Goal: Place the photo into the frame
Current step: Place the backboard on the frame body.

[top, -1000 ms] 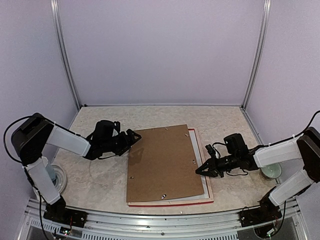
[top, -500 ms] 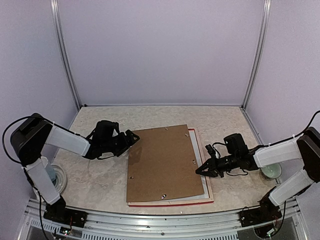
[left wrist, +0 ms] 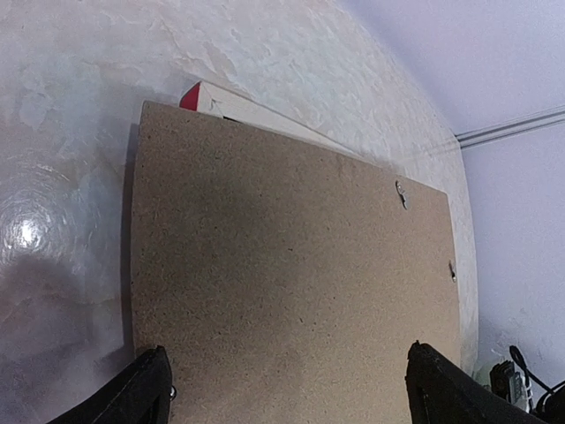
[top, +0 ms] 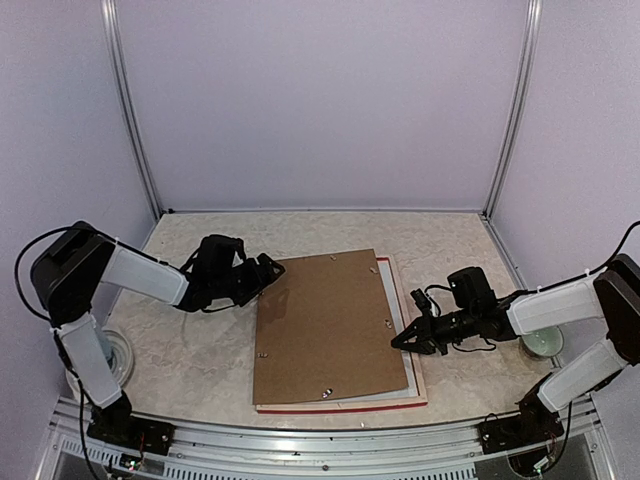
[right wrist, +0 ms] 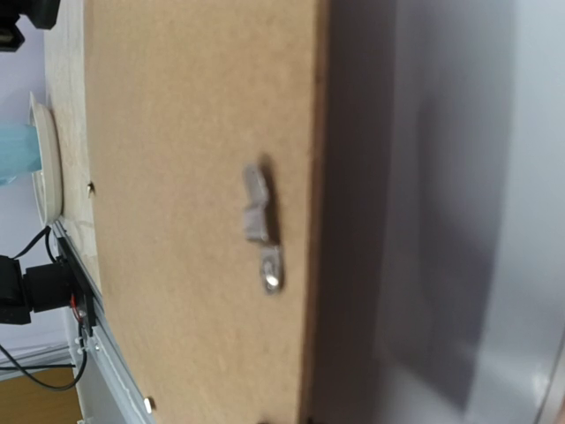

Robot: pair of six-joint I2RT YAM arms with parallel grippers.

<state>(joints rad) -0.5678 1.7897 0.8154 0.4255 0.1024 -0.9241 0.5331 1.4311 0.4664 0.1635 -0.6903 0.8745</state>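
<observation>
Nearest the arm bases, the red edge of the frame (top: 340, 407) peeps out past the near side of the brown backing board (top: 325, 325), which lies skewed on the frame's pale back and leaves a strip bare along its right side. The photo is not in sight; whether it lies under the board I cannot tell. At the board's right edge the right gripper (top: 402, 340) has its jaws together, tip close to a small metal clip (right wrist: 260, 234). At the board's far left corner the left gripper (top: 266, 272) has its jaws wide apart, gripping nothing. The step looks like squaring the board: nudge that corner gently, steady the right edge, and keep the board flat
</observation>
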